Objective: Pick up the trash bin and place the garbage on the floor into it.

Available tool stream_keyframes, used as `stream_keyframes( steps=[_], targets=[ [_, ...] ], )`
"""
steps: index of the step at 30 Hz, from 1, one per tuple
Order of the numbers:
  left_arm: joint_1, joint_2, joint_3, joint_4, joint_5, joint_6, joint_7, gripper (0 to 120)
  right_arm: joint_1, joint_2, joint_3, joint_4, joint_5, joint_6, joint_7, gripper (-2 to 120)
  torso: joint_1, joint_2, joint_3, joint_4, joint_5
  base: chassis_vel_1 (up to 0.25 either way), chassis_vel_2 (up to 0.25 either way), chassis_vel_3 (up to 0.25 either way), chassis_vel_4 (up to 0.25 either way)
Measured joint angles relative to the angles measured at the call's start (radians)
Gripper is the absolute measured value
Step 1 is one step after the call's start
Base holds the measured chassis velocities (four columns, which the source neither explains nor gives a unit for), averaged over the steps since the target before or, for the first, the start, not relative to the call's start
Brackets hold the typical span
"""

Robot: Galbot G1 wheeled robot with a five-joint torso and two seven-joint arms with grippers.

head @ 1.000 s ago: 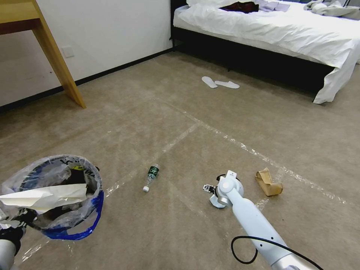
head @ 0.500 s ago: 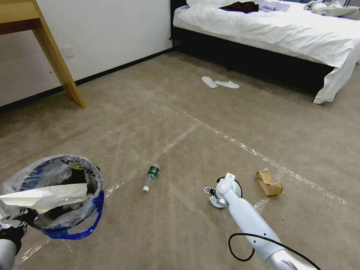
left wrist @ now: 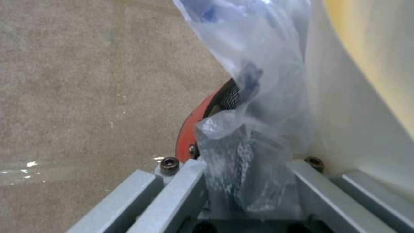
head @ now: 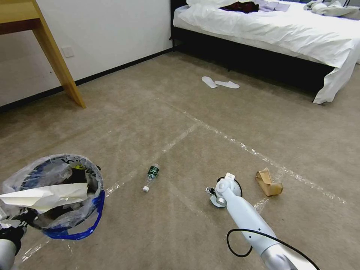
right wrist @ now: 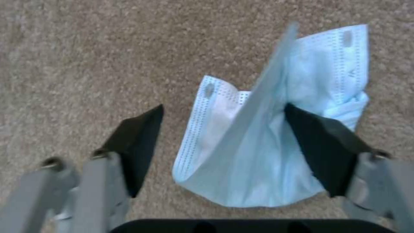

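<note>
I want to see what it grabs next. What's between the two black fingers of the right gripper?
A blue face mask lies on the carpet between the open right gripper's fingers; the right wrist view shows it.

Red trash bin (left wrist: 186, 136) rim between closed jaws

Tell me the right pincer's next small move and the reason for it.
Probably close. The right pincer is open low over the carpet, its fingers either side of the blue mask. The left pincer holds the trash bin ready.
</note>
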Motion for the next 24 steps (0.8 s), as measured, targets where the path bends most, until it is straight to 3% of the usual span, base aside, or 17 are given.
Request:
stream_keyframes(
  steps=[9, 19, 24],
  targets=[
    [-0.002, -0.002, 0.004, 0.000, 0.001, -0.001, 0.000, 0, -0.011, -0.009, 0.004, 0.008, -0.010, 0.004, -0.004, 43, 0.000, 0.000, 0.000, -0.0003, -0.0005, 0.000, 0.000, 0.000, 0.000],
    [-0.003, -0.003, 0.008, 0.003, 0.003, -0.001, 0.000, 0, -0.060, -0.030, 0.005, 0.067, -0.014, 0.013, -0.018, 2, 0.000, 0.000, 0.000, 0.0003, 0.0005, 0.000, 0.000, 0.000, 0.000],
    [-0.004, -0.003, 0.008, 0.008, 0.002, 0.001, -0.002, 0, -0.099, -0.055, 0.008, 0.149, -0.006, 0.018, -0.021, 0, 0.000, 0.000, 0.000, 0.0002, 0.0003, 0.000, 0.000, 0.000, 0.000]
  ],
)
